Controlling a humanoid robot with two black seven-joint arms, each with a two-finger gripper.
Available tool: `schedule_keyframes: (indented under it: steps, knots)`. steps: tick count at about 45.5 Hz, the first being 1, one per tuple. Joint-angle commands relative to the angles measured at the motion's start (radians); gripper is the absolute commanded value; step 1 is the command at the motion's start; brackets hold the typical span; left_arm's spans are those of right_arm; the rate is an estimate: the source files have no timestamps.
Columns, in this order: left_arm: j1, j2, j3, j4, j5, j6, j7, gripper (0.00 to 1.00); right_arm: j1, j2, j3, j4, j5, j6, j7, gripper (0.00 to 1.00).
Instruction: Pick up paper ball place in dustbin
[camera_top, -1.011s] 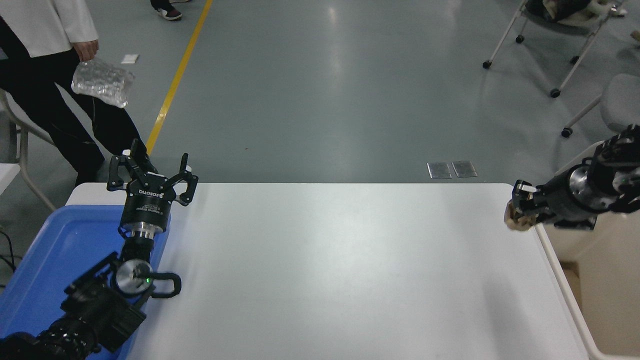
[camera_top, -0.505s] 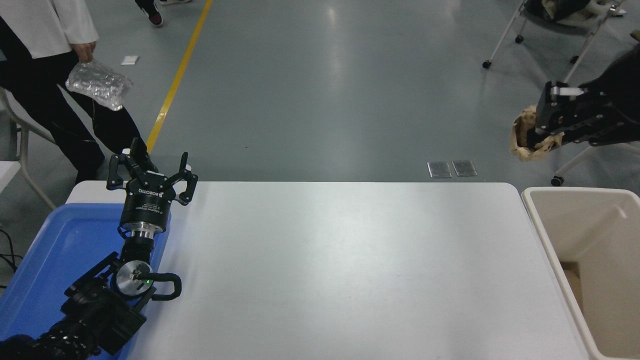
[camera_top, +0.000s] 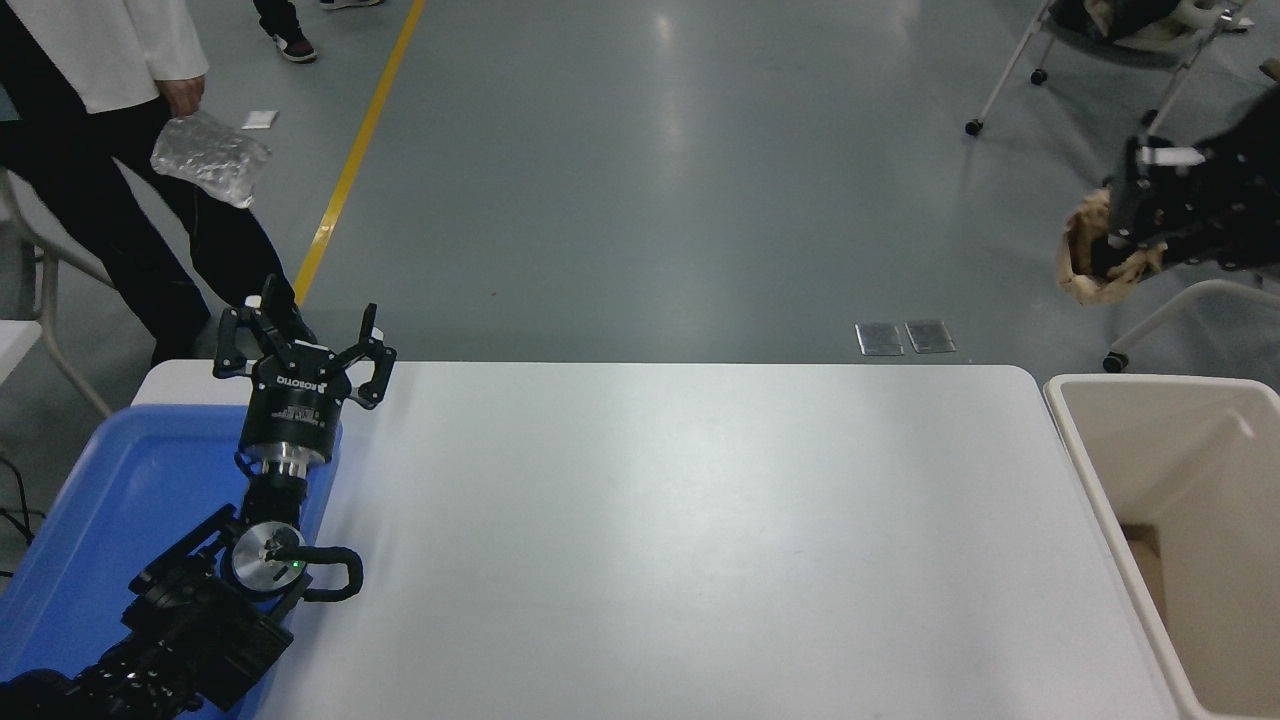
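Note:
My right gripper (camera_top: 1118, 238) comes in from the right edge, raised high, and is shut on the paper ball (camera_top: 1088, 262), a crumpled tan-brown wad. It hangs in the air beyond the table's far right corner, above and behind the far rim of the dustbin (camera_top: 1100, 480), a large beige bin standing off the table's right edge. My left gripper (camera_top: 305, 345) is open and parked at the lower left over the blue tray.
A shallow blue tray (camera_top: 120, 500) lies on the white table's (camera_top: 680, 540) left end. A person (camera_top: 100, 150) at the top left holds a clear crinkled plastic bag (camera_top: 210, 157). Wheeled chair frames (camera_top: 1120, 110) stand at the top right.
My right gripper has lifted the paper ball from the table's right edge high into the air and shifted right, uncovering the dustbin. The person has stepped slightly.

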Motion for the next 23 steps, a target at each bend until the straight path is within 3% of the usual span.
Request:
schedule_keyframes:
  steps: [1,11,23]
  knots:
    - [0.0,0.0,0.0,0.0,0.0,0.0,0.0,0.99,-0.463,-0.011,0.153,-0.38,-0.007,-0.068,0.0,0.0]
    - [0.0,0.0,-0.001,0.0,0.0,-0.001,0.0,0.99,-0.977,0.015,0.419,-0.833,0.0,-0.21,0.0,0.0]
    - [0.0,0.0,-0.001,0.0,0.0,-0.001,0.0,0.99,-1.421,0.194,0.661,-1.19,0.008,-0.434,0.0,0.0]
